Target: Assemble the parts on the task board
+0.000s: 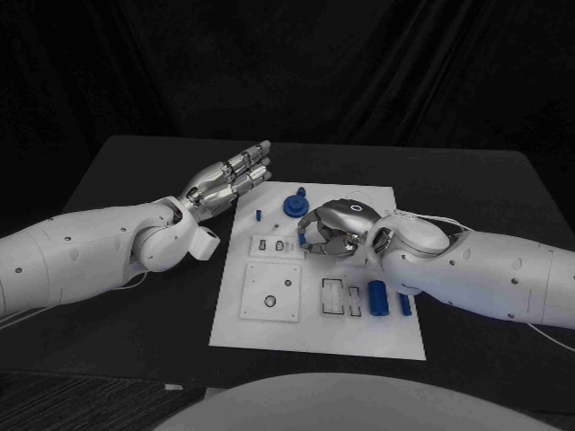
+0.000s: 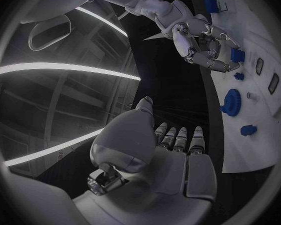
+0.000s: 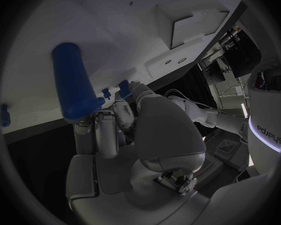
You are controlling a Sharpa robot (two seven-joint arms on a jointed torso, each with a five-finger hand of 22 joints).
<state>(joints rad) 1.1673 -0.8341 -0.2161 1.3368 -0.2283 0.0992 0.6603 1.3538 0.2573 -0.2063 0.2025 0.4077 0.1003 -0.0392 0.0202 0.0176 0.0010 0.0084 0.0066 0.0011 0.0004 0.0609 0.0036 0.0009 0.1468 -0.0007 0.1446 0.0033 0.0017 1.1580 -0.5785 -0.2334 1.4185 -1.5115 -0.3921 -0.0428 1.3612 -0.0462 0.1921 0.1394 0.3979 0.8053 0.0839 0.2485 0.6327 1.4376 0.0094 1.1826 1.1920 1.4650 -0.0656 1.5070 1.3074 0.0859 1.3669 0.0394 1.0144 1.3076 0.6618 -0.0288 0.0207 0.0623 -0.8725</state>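
Black desk (image 1: 132,171), white task board (image 1: 366,337) centred. I see left hand (image 1: 225,180) idle, fingers apart; right hand (image 1: 333,229) fingers pinch a small blue part (image 3: 124,88). Risk: shallow pinch, part slips.

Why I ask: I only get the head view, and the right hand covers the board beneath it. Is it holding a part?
Observer: The right wrist view shows a small blue part against the fingertips of the right hand. I cannot tell whether it is pinched.
Operator: And the left hand's palm?
Observer: In the left wrist view the left hand has straight fingers and nothing in it, and it is beside the task board.
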